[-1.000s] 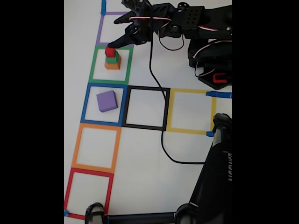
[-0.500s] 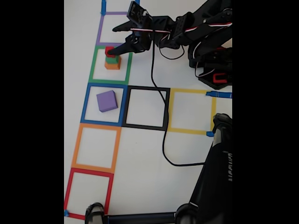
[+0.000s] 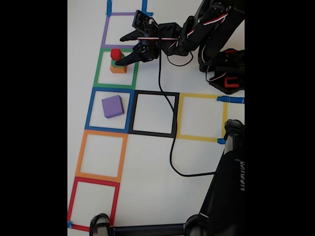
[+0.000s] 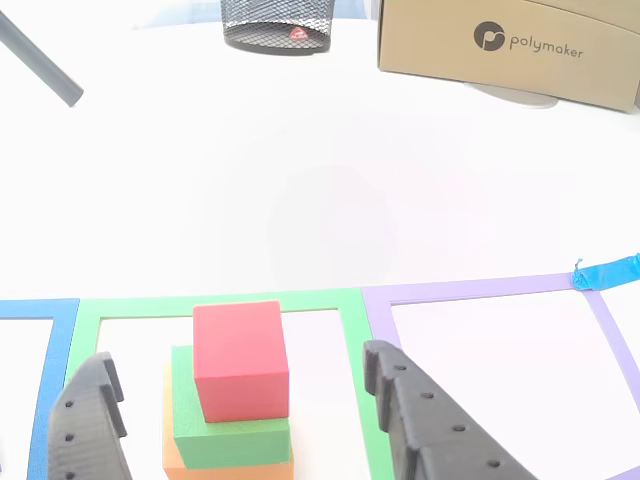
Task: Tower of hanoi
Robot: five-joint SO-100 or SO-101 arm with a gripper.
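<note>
The tower of hanoi stands as a stack inside the green tape square [image 3: 101, 69]: red cube [image 3: 116, 53] on a green cube [image 3: 117, 62] on an orange cube [image 3: 118, 69]. The purple cube [image 3: 112, 106] sits alone in the blue tape square. My gripper [image 3: 119, 51] is open, and one finger lies on each side of the stack. In the other view the red cube [image 4: 240, 358] rests on the green cube [image 4: 228, 428] with the orange cube [image 4: 172, 462] beneath. My gripper [image 4: 238, 360] straddles them, and both fingers [image 4: 400, 410] stand clear of the cubes.
Tape squares in purple, black [image 3: 153, 114], yellow [image 3: 201, 117], orange and red lie across the white table. A black cable [image 3: 171, 142] runs over the black square. A black stand [image 3: 226, 187] fills the lower right. A cardboard box [image 4: 510, 45] and mesh pot [image 4: 276, 25] sit beyond.
The gripper has opened around the red cube, which stays on top of the stack. The arm has moved to line up with the stack.
</note>
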